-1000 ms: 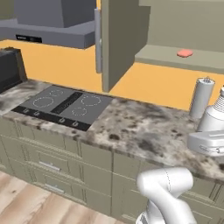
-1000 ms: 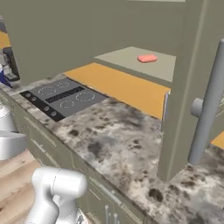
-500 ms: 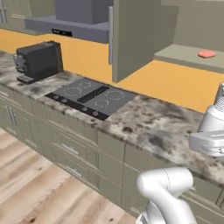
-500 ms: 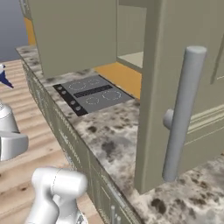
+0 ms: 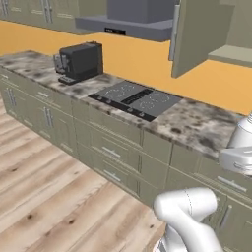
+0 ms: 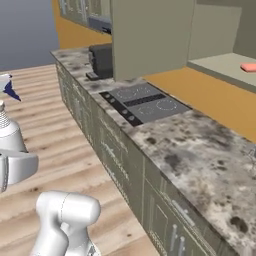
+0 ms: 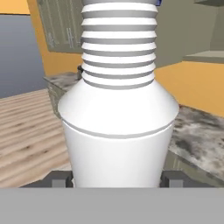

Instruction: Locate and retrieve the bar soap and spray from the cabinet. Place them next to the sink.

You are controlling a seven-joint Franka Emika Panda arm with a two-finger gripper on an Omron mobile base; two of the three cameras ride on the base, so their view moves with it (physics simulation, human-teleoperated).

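While the fingers (image 7: 117,180) pinch the spray (image 7: 118,113) at its base, its long axis rises straight ahead of them.

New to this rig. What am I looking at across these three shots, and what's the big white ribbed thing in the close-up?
All three pictures are rendered views of a simulated kitchen. A white arm on a driving base carries two cameras behind it, one to its left and one to its right, both looking forward over the granite counter. The third camera sits on the hand and looks along the gripper.

The big white ribbed thing is the spray, seen very close: the two dark fingertips sit on either side of its base, so the gripper appears shut on it. In the right base view its blue nozzle shows at the left edge.

On the counter: a black stovetop and a dark coffee machine. The bar soap lies on the shelf of the open cabinet.
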